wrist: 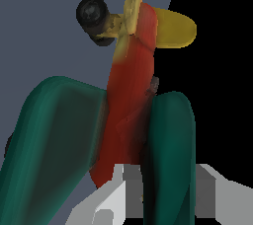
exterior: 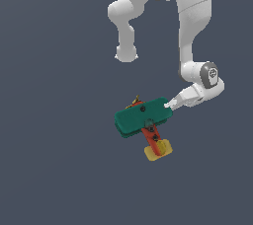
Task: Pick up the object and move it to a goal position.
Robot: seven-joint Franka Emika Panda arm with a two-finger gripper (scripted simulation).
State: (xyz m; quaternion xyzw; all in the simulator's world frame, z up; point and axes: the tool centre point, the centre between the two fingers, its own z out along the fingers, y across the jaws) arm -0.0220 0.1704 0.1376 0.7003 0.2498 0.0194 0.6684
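Observation:
The object (exterior: 142,118) is a small toy biplane with dark-green wing slabs, a red body and a flat yellow tail (exterior: 158,150). It lies tilted in the middle of the exterior view. My gripper (exterior: 170,104) is at the wing end on the exterior view's right. In the wrist view the object (wrist: 129,100) fills the picture. One green wing slab (wrist: 168,160) stands between my grey fingers (wrist: 111,197), and my gripper (wrist: 165,197) is shut on it. A black round part (wrist: 91,12) sits by the yellow end. The frames do not show whether the plane rests on the floor.
A plain dark grey floor (exterior: 49,145) spreads all around. The white arm (exterior: 192,21) rises from the gripper toward the upper part of the exterior view, with one elbow link (exterior: 126,31) hanging down well above the plane.

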